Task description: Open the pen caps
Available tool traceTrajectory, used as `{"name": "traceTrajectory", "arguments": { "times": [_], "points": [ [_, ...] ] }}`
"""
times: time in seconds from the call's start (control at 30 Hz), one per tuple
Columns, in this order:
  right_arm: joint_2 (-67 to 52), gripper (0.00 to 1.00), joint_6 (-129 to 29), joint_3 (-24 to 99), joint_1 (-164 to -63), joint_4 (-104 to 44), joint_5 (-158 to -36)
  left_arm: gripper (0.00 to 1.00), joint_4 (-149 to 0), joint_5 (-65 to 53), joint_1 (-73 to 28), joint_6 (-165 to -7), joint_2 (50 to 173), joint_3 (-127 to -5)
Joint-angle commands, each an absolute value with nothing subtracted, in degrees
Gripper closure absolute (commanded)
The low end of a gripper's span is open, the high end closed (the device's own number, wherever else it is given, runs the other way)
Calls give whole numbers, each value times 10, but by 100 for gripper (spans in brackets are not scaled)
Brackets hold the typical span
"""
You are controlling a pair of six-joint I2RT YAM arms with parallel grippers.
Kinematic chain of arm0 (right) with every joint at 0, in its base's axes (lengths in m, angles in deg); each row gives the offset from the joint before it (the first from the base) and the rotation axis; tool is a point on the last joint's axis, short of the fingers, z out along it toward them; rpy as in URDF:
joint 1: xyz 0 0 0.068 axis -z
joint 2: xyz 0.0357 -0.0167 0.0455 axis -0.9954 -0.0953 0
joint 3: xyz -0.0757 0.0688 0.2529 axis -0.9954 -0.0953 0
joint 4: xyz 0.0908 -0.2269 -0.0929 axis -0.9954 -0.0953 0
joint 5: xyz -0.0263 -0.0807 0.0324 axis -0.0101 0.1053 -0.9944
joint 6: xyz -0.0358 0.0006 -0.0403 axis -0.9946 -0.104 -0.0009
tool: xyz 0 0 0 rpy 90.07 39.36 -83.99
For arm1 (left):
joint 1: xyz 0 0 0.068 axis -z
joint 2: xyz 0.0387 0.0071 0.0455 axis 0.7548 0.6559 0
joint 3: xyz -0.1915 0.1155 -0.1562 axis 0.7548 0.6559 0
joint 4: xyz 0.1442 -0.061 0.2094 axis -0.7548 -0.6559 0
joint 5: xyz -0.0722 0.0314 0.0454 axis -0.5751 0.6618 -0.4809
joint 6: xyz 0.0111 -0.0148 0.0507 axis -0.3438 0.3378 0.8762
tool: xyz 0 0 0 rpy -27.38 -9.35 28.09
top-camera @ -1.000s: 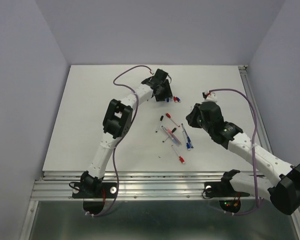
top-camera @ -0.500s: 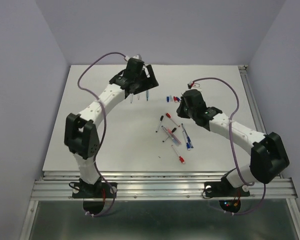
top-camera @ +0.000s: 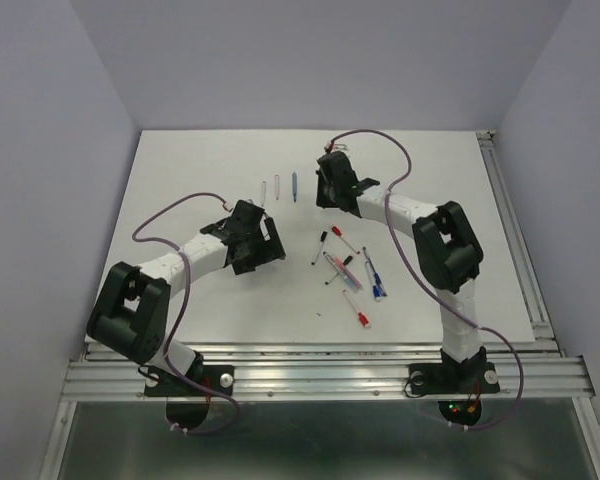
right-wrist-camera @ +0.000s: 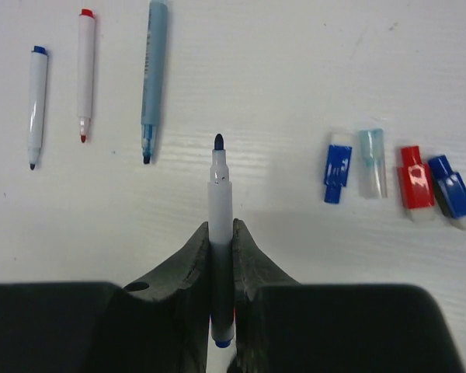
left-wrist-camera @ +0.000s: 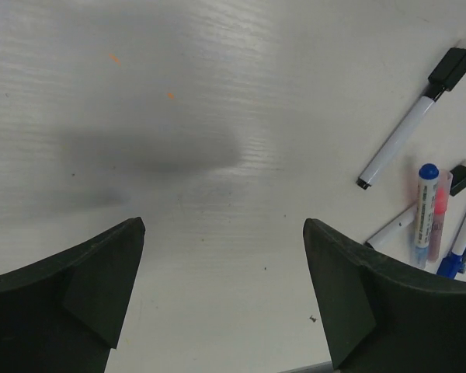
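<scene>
Gripping a thin marker (right-wrist-camera: 220,198) between its two matte black fingers, the right gripper (right-wrist-camera: 221,242) is closed firmly on the smooth white barrel. The dark rounded tip is bare and points away from the wrist. A small blue end shows low between the fingers.

The white table (right-wrist-camera: 279,70) has a fine lined grain. To the right of the marker four loose caps lie on it in a short row: a blue cap (right-wrist-camera: 336,172), a clear pale cap (right-wrist-camera: 371,162), a red cap (right-wrist-camera: 414,182) and a second blue cap (right-wrist-camera: 450,189), which seems to touch the red one. All are short, stubby plastic pieces with a paler part at one end.

To the left of the marker tip three uncapped pens lie almost parallel: a white pen with blue end (right-wrist-camera: 36,105), a white pen with red end (right-wrist-camera: 85,74) and a translucent light-blue pen (right-wrist-camera: 152,78).

The left gripper (left-wrist-camera: 225,287) has its wedge-shaped fingers (left-wrist-camera: 85,287) wide apart with nothing between them, over bare table. At its right lies a white pen wearing a squarish black cap (left-wrist-camera: 452,66). Near it is a clear pen (left-wrist-camera: 428,214) with pink inside, beside a white pen with a round blue end.

From above, the left gripper sits just left of the heap of pens (top-camera: 348,268), and the right gripper is farther back.
</scene>
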State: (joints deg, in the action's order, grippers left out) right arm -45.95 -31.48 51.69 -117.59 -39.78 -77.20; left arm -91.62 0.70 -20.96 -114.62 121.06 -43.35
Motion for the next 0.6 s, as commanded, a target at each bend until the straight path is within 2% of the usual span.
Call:
{"name": "traceTrajectory", "arguments": {
  "times": [0.0,0.27,0.57],
  "points": [
    [-518,96,-337,630,-1177,-403,-775,2,-881,-5,-207,-1156,1143,-431],
    [-632,93,-334,755,-1177,-440,-784,2,-893,-11,-208,-1137,1130,-434],
    [-675,84,-308,781,-1178,-442,-811,1,-894,-13,-208,-1130,1120,-433]
  ]
}}
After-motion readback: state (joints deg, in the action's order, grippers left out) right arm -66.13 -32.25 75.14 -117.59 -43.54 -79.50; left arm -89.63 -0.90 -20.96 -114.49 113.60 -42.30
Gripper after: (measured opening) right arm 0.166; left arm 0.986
